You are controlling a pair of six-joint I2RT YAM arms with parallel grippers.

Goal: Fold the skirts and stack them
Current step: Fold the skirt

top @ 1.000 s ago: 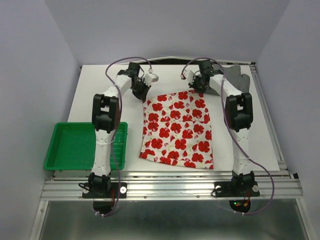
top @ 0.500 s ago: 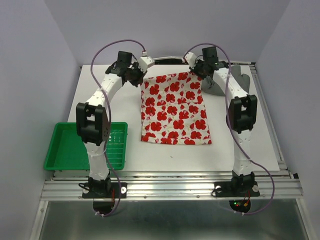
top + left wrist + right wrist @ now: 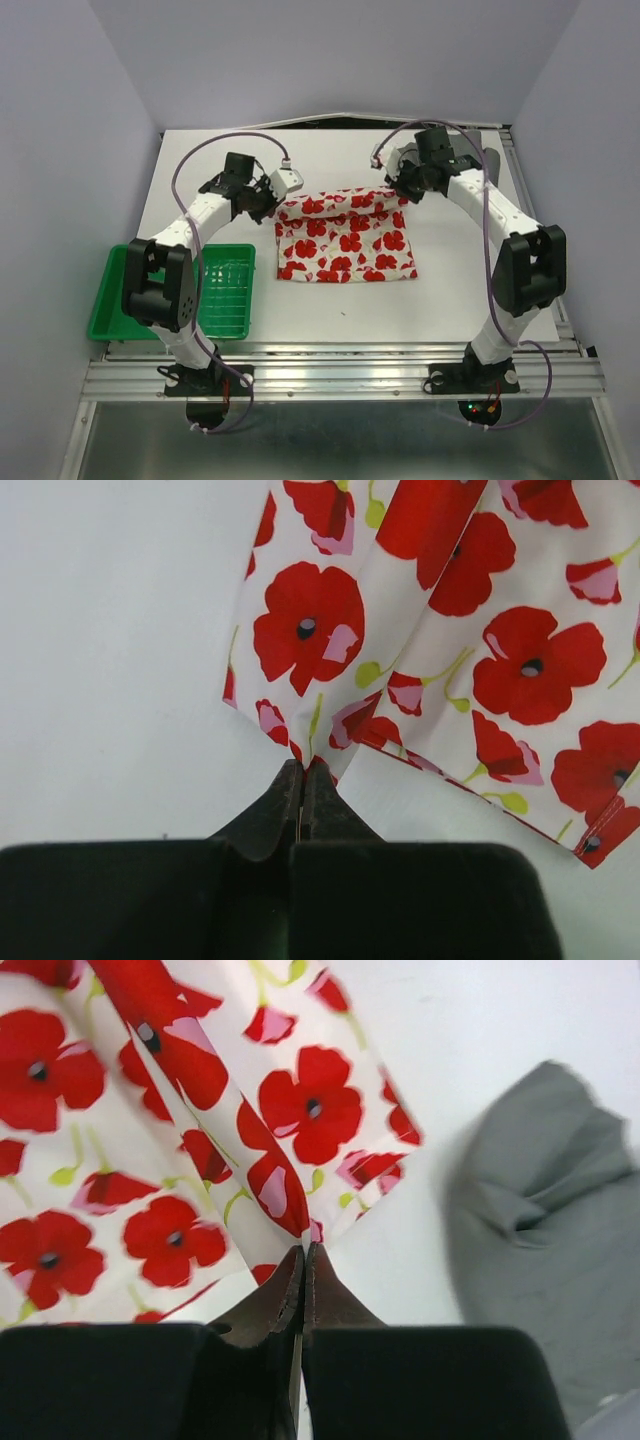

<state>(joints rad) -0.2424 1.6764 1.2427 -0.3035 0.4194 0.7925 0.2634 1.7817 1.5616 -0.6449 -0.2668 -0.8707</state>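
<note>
The white skirt with red flowers point(image 3: 345, 240) lies mid-table, its far half lifted and folding toward the near hem. My left gripper point(image 3: 277, 203) is shut on its left far corner; the wrist view shows the pinched cloth point(image 3: 310, 755) at my fingertips point(image 3: 303, 770). My right gripper point(image 3: 400, 193) is shut on the right far corner, seen in the right wrist view point(image 3: 305, 1243). The dark grey skirt point(image 3: 487, 160) lies at the far right behind my right arm, and shows crumpled in the right wrist view point(image 3: 540, 1210).
A green plastic tray point(image 3: 140, 290) sits at the near left beside the left arm. The white table point(image 3: 340, 300) ends at a metal rail along the near edge. Grey walls enclose the back and sides.
Both grippers have pulled the flowered skirt's far edge up off the table, then back toward the near side, so the skirt now looks about half as long.
</note>
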